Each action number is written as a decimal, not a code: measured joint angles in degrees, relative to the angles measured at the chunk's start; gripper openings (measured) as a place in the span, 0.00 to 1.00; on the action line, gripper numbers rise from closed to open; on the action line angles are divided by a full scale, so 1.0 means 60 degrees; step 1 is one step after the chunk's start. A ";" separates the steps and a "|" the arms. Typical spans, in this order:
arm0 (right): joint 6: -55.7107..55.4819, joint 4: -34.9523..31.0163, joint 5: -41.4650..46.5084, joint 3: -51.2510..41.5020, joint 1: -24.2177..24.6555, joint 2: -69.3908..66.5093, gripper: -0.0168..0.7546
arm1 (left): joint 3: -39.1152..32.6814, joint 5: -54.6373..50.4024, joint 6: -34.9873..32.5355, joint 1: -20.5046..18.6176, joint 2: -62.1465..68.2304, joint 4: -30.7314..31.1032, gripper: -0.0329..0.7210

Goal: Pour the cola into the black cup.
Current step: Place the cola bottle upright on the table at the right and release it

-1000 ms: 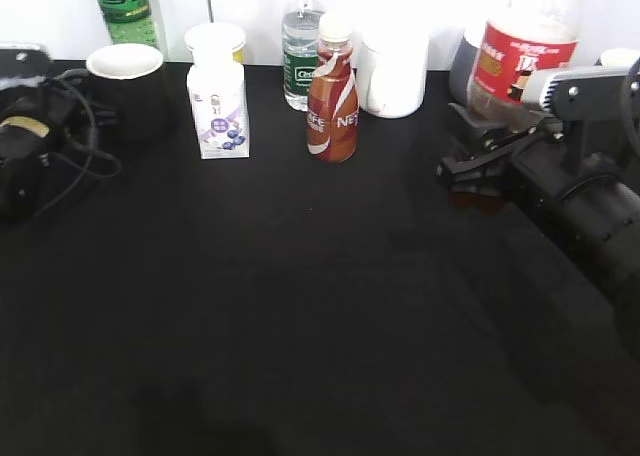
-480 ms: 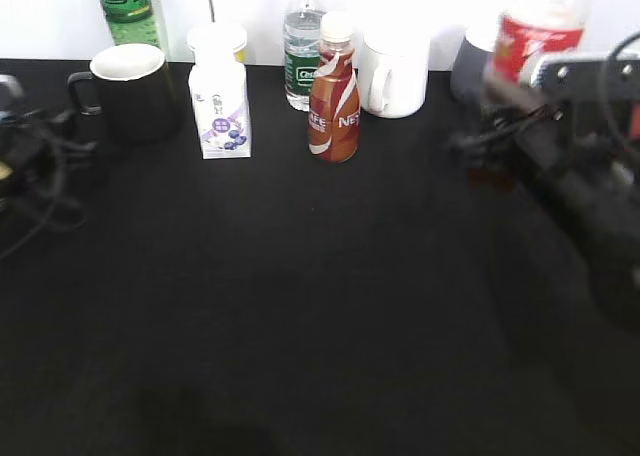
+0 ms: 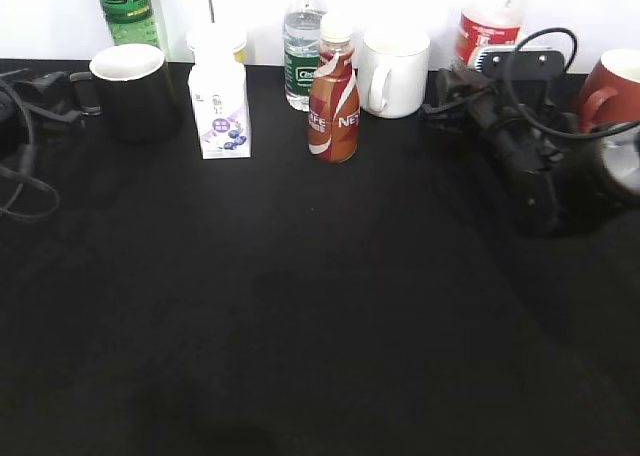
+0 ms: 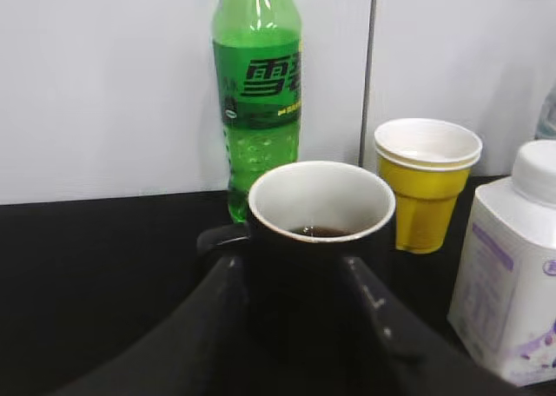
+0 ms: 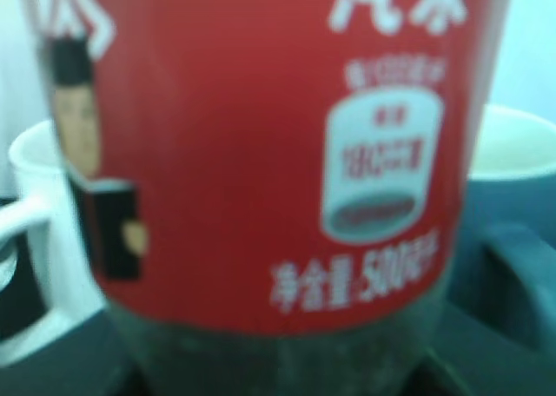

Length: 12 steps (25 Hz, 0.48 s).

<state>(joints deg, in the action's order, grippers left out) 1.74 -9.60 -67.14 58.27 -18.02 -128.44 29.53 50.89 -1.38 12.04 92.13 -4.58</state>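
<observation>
Right arm (image 3: 520, 156) swung cola (image 3: 480, 26) back to rear row, jaws seemingly gripping it; left jaws part open beside black cup (image 3: 135, 86), not gripping it; dark liquid inside (image 4: 320, 232).

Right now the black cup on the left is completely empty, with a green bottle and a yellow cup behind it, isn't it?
Not quite. The black cup is not empty: the left wrist view shows a little dark liquid at its bottom. The rest is right: the green bottle and the yellow cup stand behind it.

Glossy black cup (image 4: 320, 240), clear plastic cola (image 5: 261, 170) with glossy red label, matt black table (image 3: 300, 306).
</observation>
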 joint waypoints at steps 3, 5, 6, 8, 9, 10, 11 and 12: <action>0.0000 0.0000 0.0036 0.0066 0.0000 -0.0032 0.69 | 0.0000 -0.0056 0.0000 0.0000 -0.0008 0.0115 0.42; 0.0000 -0.0009 0.0198 -0.0140 0.0000 0.0038 0.82 | 0.0000 -0.0056 0.0000 0.0000 -0.0008 0.0115 0.42; 0.0011 -0.0009 0.0212 -0.0308 0.0000 0.0141 0.84 | 0.0000 -0.0066 0.0000 0.0000 -0.0008 0.0136 0.42; 0.0011 -0.0009 0.0230 -0.0677 0.0000 0.0322 0.85 | 0.0000 -0.0066 0.0000 0.0000 -0.0008 0.0178 0.42; 0.0011 -0.0009 0.0262 -0.0976 0.0000 0.0459 0.85 | 0.0000 -0.0074 0.0000 0.0003 -0.0008 0.0188 0.42; 0.0027 -0.0009 0.0322 -0.1358 -0.0012 0.0705 0.85 | 0.0000 -0.0150 0.0000 0.0003 -0.0008 0.0296 0.42; 0.0026 -0.0009 0.0411 -0.1845 -0.0012 0.1054 0.85 | 0.0000 -0.0494 0.0000 0.0003 -0.0058 0.0387 0.42; 0.0026 -0.0009 0.0695 -0.2289 -0.0012 0.1571 0.85 | 0.0000 -0.1157 0.0000 0.0013 -0.0274 0.0422 0.43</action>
<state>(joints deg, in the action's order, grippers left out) 1.90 -9.66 -62.97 44.53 -18.09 -119.01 29.53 43.95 -1.38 12.12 90.49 -2.05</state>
